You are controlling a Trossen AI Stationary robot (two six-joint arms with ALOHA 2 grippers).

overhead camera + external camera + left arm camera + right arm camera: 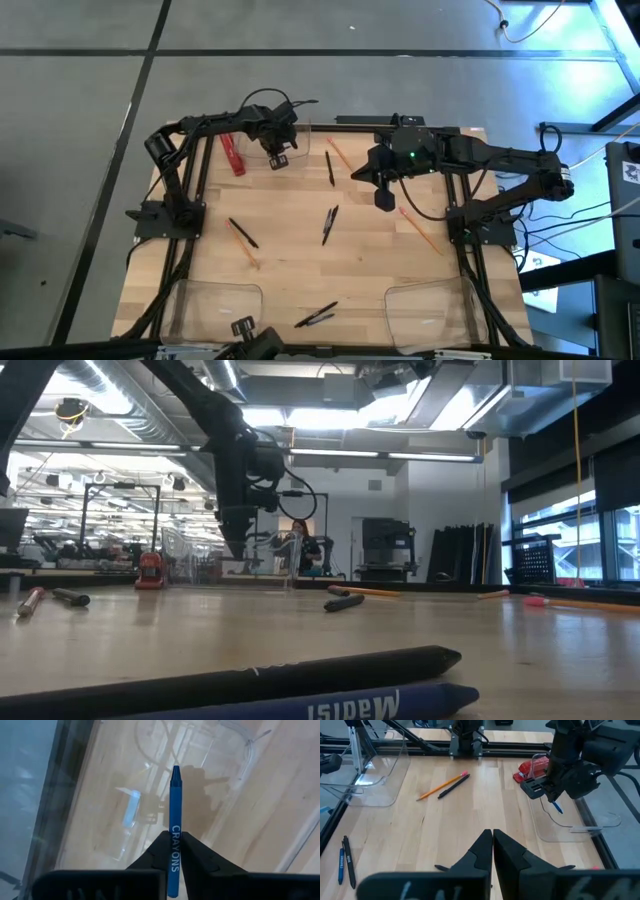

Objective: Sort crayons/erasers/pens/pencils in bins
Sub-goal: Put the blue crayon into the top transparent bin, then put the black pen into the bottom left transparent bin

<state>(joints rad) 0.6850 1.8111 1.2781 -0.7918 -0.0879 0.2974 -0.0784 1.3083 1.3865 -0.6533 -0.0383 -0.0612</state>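
Left wrist view shows the left end effector [172,852] pinching a blue crayon [174,820] between its fingers, tip pointing down toward a clear bin [235,750] on the desk [280,810]. From above, that end effector [277,155] hangs over the far bin [300,135], just beside a red stapler. The grip looks narrow, with the crayon held near its lower half.

The step in hand appears to be dropping the crayon into this bin. To do it well, I would keep the tip inside the bin's wall, not over its rim, and bring it low before letting go, since a crayon released upright from height is likely to bounce or roll against the shallow wall. Opening the fingers only slightly and slowly should let it slide out straight.

The right end effector [492,837] waits with its fingers pressed together and nothing between them, above the middle of the desk [290,250]. Pens [329,224] and pencils [424,232] lie scattered on the wood, and two more bins [215,305] sit at the near edge.
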